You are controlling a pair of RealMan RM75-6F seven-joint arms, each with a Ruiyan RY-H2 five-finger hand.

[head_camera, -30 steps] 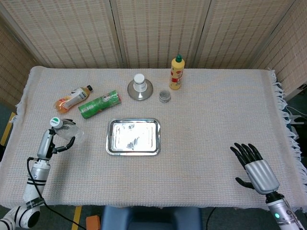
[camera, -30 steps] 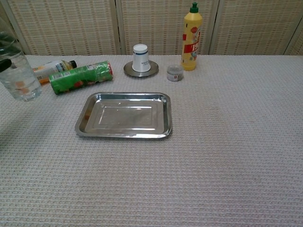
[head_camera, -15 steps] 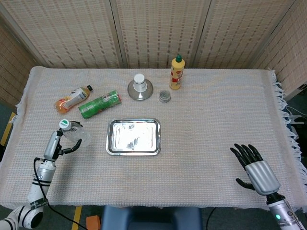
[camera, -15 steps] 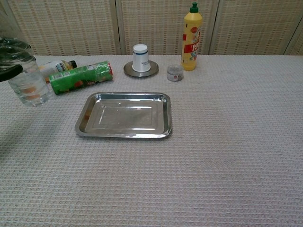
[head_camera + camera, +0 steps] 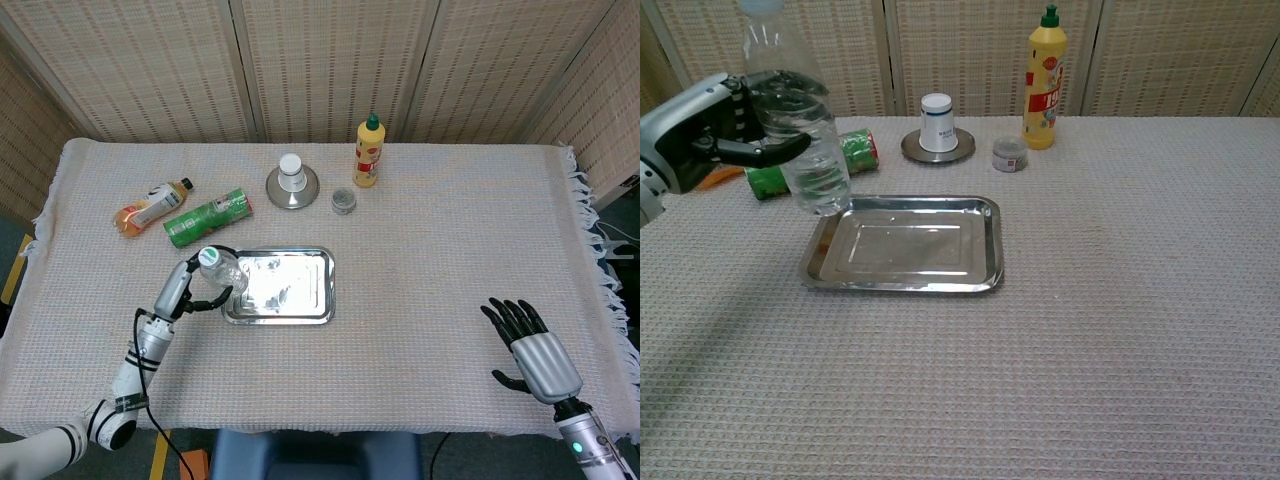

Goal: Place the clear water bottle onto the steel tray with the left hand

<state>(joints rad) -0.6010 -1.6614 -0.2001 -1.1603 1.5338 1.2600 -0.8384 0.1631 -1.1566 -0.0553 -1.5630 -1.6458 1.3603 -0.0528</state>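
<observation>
The left hand (image 5: 702, 130) grips the clear water bottle (image 5: 800, 140) around its middle, fingers (image 5: 758, 152) wrapped about it, holding it nearly upright above the left edge of the steel tray (image 5: 902, 245). Beyond the fingers, a green can (image 5: 207, 217) and an orange bottle (image 5: 151, 206) lie on the desk (image 5: 440, 250). The right hand (image 5: 528, 352) hovers well apart with fingers spread, holding nothing.
</observation>
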